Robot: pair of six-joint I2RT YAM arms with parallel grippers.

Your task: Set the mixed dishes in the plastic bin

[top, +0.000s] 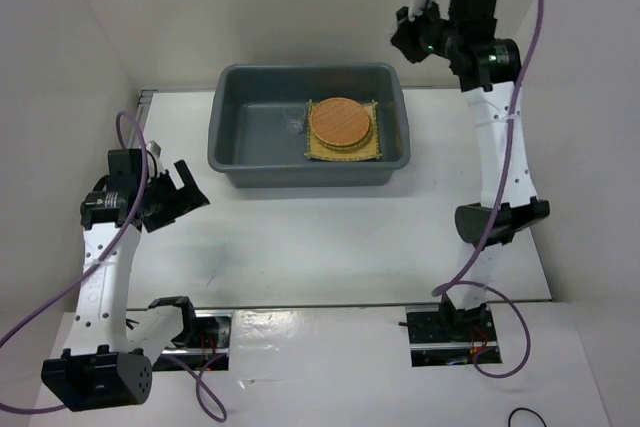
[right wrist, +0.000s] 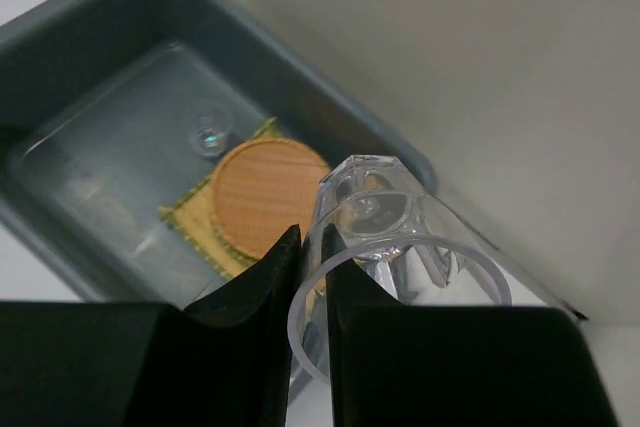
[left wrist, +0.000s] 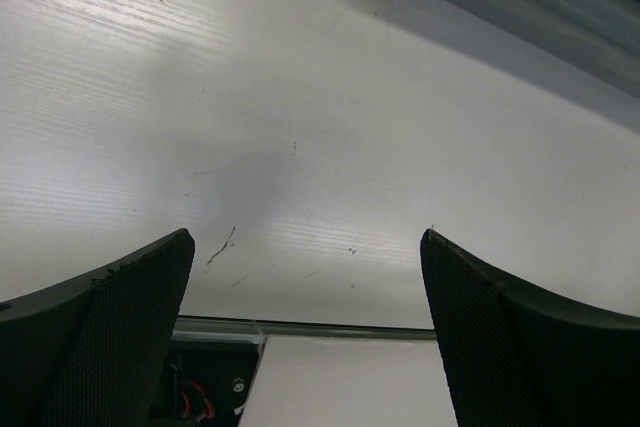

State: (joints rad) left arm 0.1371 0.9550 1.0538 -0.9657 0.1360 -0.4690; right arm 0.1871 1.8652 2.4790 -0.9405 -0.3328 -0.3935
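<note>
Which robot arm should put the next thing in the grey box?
Right. The right gripper is shut on a clear glass near the far corner of the plastic bin; the left gripper is open, empty, over the table.

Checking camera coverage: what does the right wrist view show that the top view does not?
Only the right wrist view shows the clear glass pinched at its rim by the right claw. Only the top view shows the left claw, open and empty. Both show the grey bin holding the orange disc on the yellow mat.
</note>
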